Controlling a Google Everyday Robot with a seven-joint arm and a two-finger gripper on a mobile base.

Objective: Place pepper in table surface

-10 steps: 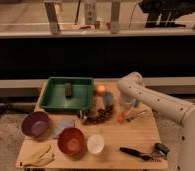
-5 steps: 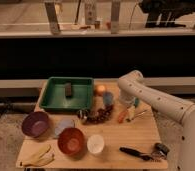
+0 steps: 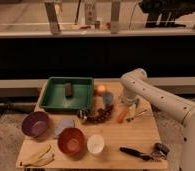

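The pepper (image 3: 122, 116) is a small slim red-orange piece lying on the light tan wooden table surface (image 3: 141, 131), right of centre. My gripper (image 3: 133, 105) hangs from the white arm's wrist just above and to the right of the pepper, close to it. Whether it touches the pepper cannot be told. The arm's elbow (image 3: 133, 79) is bent above the table's back right part.
A green tray (image 3: 55, 100) holding a dark block is at back left. A round orange fruit (image 3: 100, 89), a blue cup (image 3: 108, 98) and a dark reddish-brown cluster (image 3: 98, 118) sit near the pepper. Purple bowl (image 3: 35, 123), red bowl (image 3: 71, 140), white cup (image 3: 95, 143), banana (image 3: 38, 159) and black brush (image 3: 136, 152) are at the front.
The arm has shifted only slightly near the pepper. The pepper and the other objects are in the same places.
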